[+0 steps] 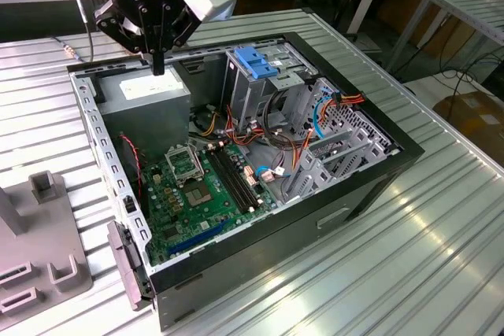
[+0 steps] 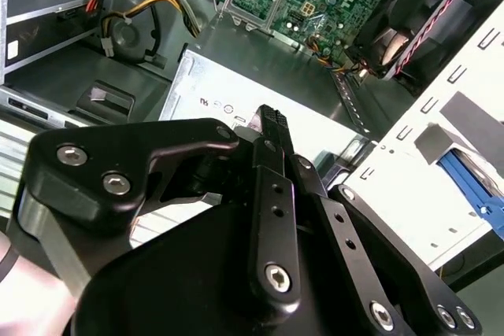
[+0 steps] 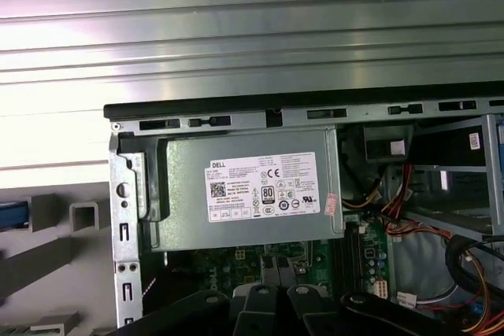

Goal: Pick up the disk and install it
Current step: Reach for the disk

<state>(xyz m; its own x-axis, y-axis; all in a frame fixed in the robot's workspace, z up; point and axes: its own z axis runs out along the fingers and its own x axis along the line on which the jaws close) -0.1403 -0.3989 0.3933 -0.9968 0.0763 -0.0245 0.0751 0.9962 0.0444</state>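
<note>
Table (image 1: 441, 257): ribbed metal. You've got the open computer case (image 1: 405, 155) lying on it, side panel off, with desks and cables behind.
Gripper (image 1: 158, 67): it hangs over the case's far corner on the exterior view's left. The fingers are pressed together with nothing between them, so you're carrying nothing.
Under the fingertips: the grey power supply (image 1: 150, 92) with its white sticker sits right below, near but apart. That's not your target.
Disk: not in your grasp. In the second wrist view a blue edge (image 2: 476, 186) peeks out beyond the case wall. That's on the side where the grey fixture (image 1: 39, 241) stands, off the case's end on the exterior view's left. My call is that this is the disk's carrier, but too little of it shows for you to bank on it.
Drive cage (image 1: 252, 92): it stands upright mid-case with the blue latch (image 1: 256, 60) on top. I can't tell whether its bay is free.
Done so far: nothing I can credit you with, going by the empty fingers.
Left: the pick and the install, both of them, as I judge it.
</note>
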